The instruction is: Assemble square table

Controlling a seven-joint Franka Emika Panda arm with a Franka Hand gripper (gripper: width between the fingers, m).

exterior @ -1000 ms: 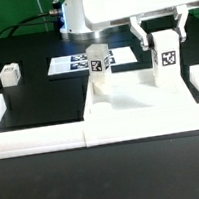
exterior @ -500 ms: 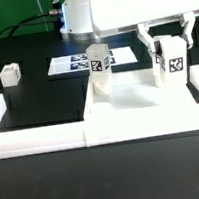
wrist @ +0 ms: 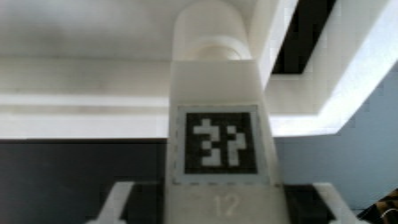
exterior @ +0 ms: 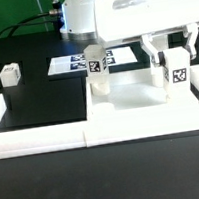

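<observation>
The large flat square plastic tabletop panel (exterior: 138,99) is plain white, as is the long low border wall (exterior: 42,141). The standing blocky leg (exterior: 97,73), the gripped blocky leg (exterior: 176,78) and the small leg (exterior: 10,74) lying apart are white with black-and-white square tags. The thin flat marker board (exterior: 63,64) is white with black tags, the table (exterior: 38,103) matte black.
</observation>
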